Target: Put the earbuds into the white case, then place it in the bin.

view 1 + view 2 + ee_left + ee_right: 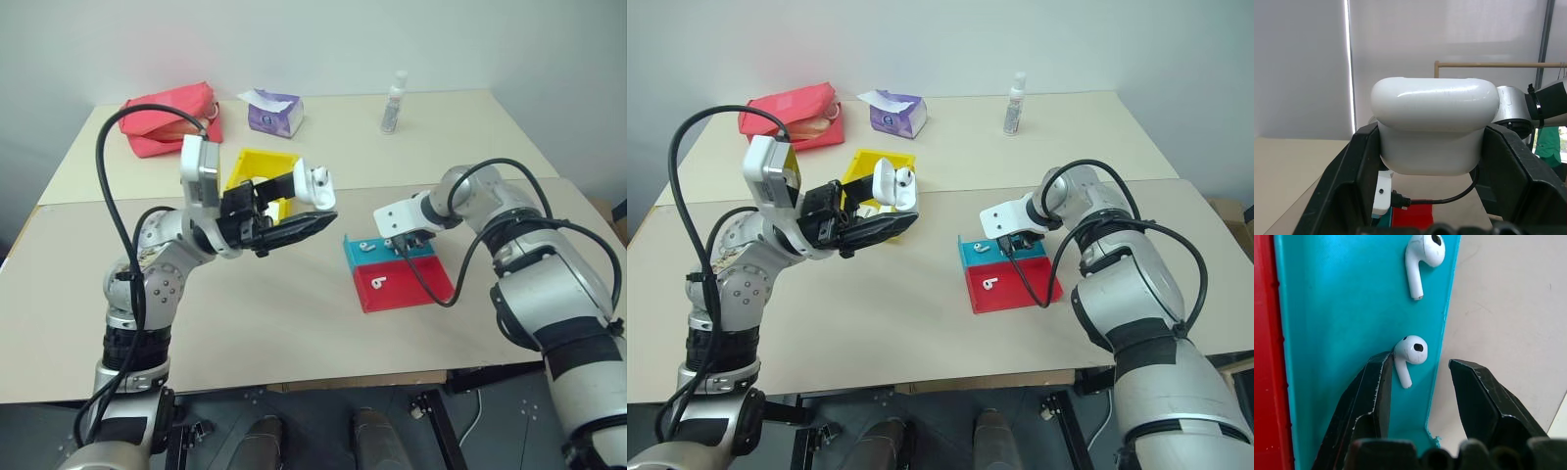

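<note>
My left gripper (312,204) is shut on the white case (319,184) and holds it up above the table, just in front of the yellow bin (253,164). In the left wrist view the case (1435,129) sits clamped between both fingers. My right gripper (1418,374) points down at the teal strip of the tray (397,279). It is open around one earbud (1409,352), which touches one finger (1374,391). A second earbud (1420,254) lies further along the teal strip. Another earbud (380,284) lies on the red part.
At the back of the table lie a red fabric pouch (167,119), a purple tissue box (274,113) and a small clear bottle (394,101). A black cable from my right wrist hangs over the tray. Bare tabletop lies between the arms.
</note>
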Robot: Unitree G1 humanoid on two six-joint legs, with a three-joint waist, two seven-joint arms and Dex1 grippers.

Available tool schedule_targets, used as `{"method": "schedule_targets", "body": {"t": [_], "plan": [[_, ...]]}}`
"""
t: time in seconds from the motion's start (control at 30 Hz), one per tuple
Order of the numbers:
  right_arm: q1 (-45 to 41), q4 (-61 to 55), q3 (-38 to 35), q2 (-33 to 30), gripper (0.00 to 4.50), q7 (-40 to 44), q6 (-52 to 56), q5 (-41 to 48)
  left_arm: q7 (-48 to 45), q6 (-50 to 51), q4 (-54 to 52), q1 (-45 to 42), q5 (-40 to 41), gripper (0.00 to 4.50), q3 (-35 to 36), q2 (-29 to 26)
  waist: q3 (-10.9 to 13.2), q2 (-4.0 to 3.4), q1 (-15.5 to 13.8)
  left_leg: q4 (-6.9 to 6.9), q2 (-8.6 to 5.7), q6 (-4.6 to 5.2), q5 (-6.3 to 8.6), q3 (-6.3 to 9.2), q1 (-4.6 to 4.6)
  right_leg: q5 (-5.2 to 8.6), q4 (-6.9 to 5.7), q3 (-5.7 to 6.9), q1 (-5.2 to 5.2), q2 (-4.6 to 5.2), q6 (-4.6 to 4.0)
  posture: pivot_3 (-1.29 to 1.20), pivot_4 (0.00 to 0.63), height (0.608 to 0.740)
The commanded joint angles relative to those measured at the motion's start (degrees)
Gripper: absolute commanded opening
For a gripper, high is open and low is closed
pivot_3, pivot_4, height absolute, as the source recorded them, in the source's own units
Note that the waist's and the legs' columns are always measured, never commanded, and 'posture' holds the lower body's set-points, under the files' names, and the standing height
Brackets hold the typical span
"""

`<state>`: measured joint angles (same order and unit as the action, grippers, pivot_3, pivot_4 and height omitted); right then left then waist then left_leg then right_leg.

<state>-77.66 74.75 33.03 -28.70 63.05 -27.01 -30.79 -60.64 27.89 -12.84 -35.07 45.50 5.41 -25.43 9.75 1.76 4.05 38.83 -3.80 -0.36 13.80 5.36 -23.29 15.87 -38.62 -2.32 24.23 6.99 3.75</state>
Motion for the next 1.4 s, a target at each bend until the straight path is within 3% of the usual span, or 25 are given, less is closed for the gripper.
{"method": "schedule_targets", "body": {"t": [0.03,0.6,0.7,0.83,1.07,1.27,1.4], "plan": [[-0.81,0.15,-1.03,0.15,2.33,0.37,0.01,-0.22,0.46,0.24,-2.48,-0.01,1.87,2.79,1.32,-0.83,0.00,0.00,0.00,0.00,0.00,0.00,0.00,0.00,0.00,0.00,0.00,0.00,0.00,0.00,0.00,0.00,0.150,0.740],[0.56,0.29,-1.33,0.61,2.33,1.32,0.41,-0.44,1.31,0.24,-2.96,0.49,2.52,2.79,1.12,-1.81,0.00,-0.01,0.07,0.00,0.01,-0.01,0.00,0.00,0.02,0.00,-0.02,-0.01,-0.01,0.00,0.00,0.00,0.150,0.740],[0.94,0.30,-1.89,0.64,1.78,3.05,0.44,0.32,1.42,0.30,-3.10,0.58,2.61,2.79,1.21,-1.91,-0.01,-0.01,0.07,0.00,0.00,-0.01,0.00,0.00,0.02,0.00,-0.02,-0.01,-0.02,0.00,0.00,0.00,0.150,0.740],[1.27,0.33,-3.53,1.22,0.62,5.08,2.83,1.53,1.38,0.23,-3.23,0.71,2.64,2.79,1.22,-2.05,-0.01,-0.01,0.08,0.00,0.01,-0.01,0.00,0.00,0.06,0.00,-0.03,-0.01,-0.05,-0.01,0.00,0.00,0.150,0.740],[1.89,-0.65,-7.15,1.03,0.62,7.05,4.47,3.64,1.03,0.26,-2.73,0.23,2.76,2.79,1.02,-2.06,-0.01,-0.02,0.08,0.00,0.02,-0.01,0.00,0.00,0.08,0.00,-0.03,-0.01,-0.07,-0.02,0.00,0.00,0.150,0.740],[1.64,-4.75,-16.39,-1.85,0.62,10.59,11.80,12.60,-0.56,-0.04,-0.64,-2.12,2.57,2.79,-0.16,-1.03,-0.01,-0.02,-0.03,0.00,0.01,-0.01,0.00,0.00,0.01,0.00,-0.03,-0.01,-0.03,-0.01,-0.01,0.00,0.150,0.740],[6.54,-19.86,-27.63,-5.86,0.62,12.16,24.02,24.73,-1.85,-0.49,1.17,-3.84,2.17,2.79,-0.64,-0.27,-0.01,-0.01,-0.24,-0.02,0.01,0.00,0.00,0.02,-0.05,-0.01,-0.01,0.02,-0.04,0.00,0.00,0.00,0.150,0.740]]}}
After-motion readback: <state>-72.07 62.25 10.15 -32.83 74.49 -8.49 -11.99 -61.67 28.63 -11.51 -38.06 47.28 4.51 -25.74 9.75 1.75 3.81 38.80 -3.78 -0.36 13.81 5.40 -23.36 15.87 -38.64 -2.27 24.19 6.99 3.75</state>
